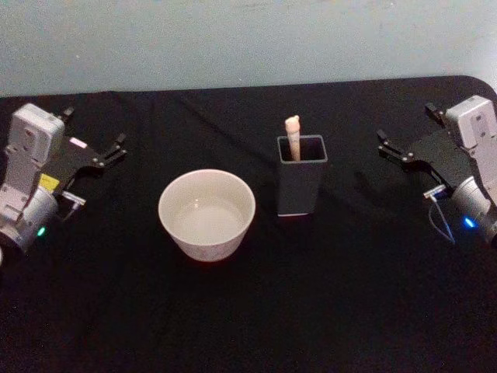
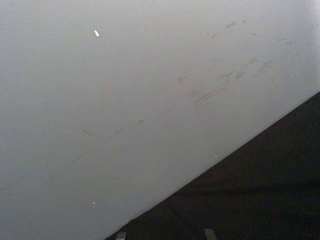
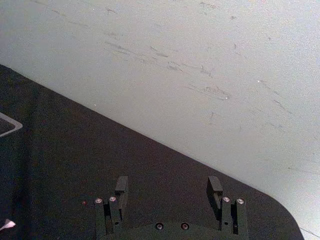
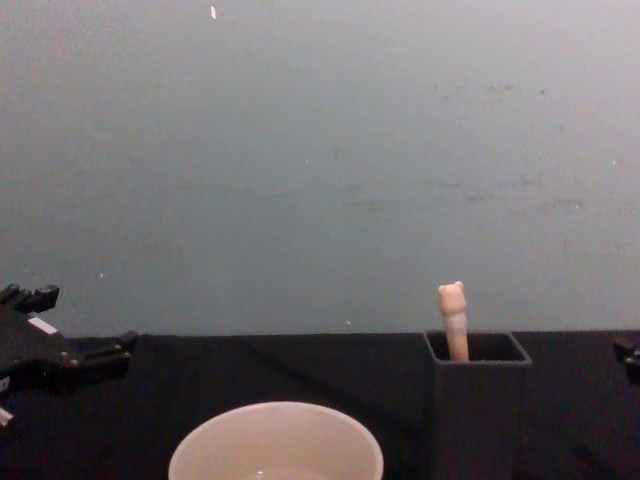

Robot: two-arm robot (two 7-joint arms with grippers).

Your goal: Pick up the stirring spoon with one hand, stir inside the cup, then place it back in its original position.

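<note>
We'd pinch the light, stiff stirring spoon (image 1: pixel 293 128) just under its knob. Left gripper (image 1: pixel 95 127) and right gripper (image 1: pixel 407 126): fingers spread.

I have my left gripper (image 1: pixel 109 152) parked far out on the left, fingers spread apart. My right gripper (image 1: pixel 392 148) mirrors it on the right, fingers likewise apart, both angled inward.

Cream-white cup (image 1: pixel 203 250); cream stirring spoon (image 1: pixel 293 136); dark grey holder box (image 1: pixel 299 190); black counter (image 1: pixel 349 295); wall (image 1: pixel 233 39) seemingly pale grey-blue.
</note>
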